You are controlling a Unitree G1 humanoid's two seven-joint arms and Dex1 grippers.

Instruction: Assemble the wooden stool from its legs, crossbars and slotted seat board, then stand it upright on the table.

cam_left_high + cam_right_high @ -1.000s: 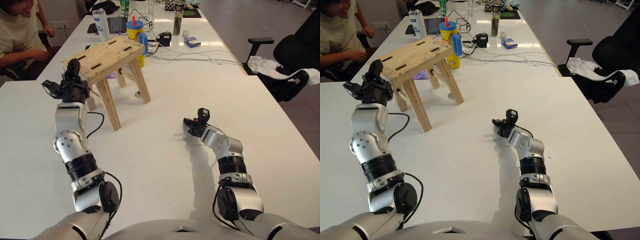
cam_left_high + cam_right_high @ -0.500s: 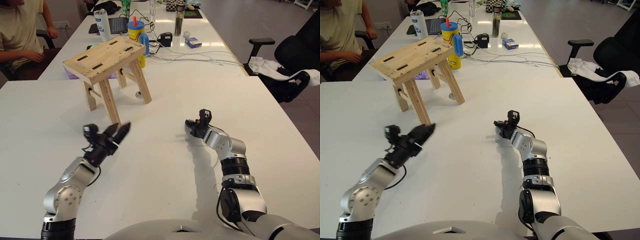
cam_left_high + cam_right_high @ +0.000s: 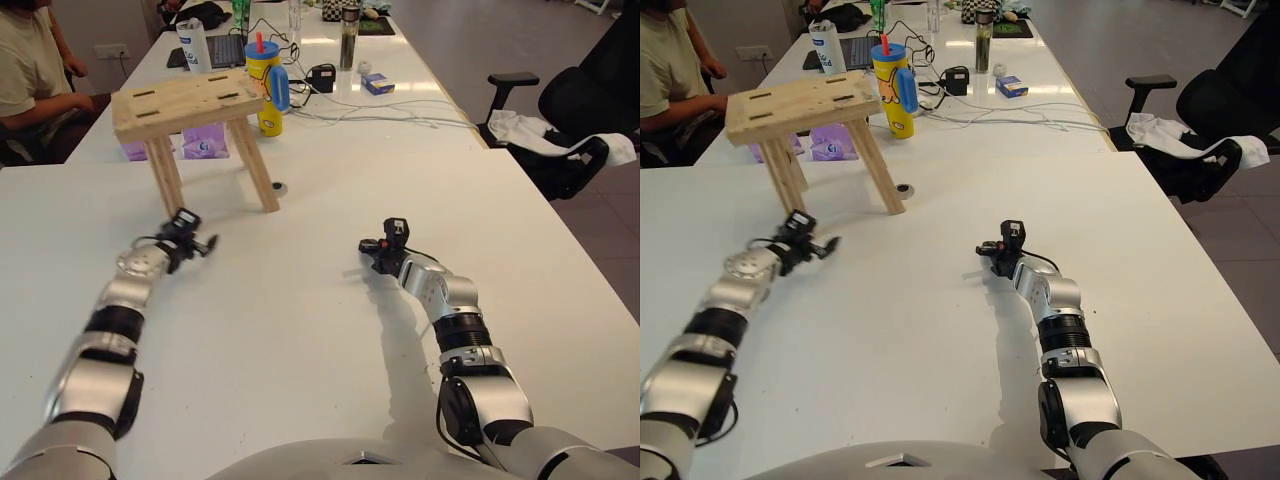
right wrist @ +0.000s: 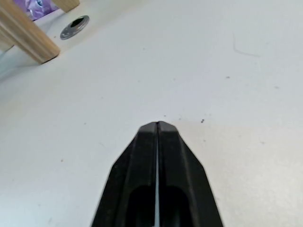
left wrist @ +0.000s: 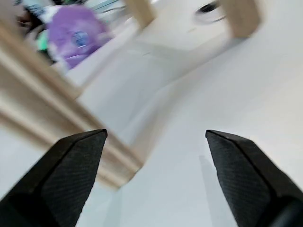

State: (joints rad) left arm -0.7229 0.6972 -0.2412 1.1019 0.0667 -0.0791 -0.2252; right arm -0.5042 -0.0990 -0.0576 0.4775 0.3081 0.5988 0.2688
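Desk (image 3: pixel 300 330): stool (image 3: pixel 190 100) stands upright near the far left edge, seat board on top, so the task looks complete. Left gripper (image 3: pixel 207 243) is spread wide and empty, low on the desk near the front legs. Right gripper (image 3: pixel 366 246) is pressed closed and empty, mid-desk. Judgement: draw the left arm straight away from the stool, touching no leg.

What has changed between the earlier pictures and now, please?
The left claw came away from the seat edge of the stool, swung down and is now open, low at the table near its front leg. The stool stayed upright; the right claw stayed shut on the table.
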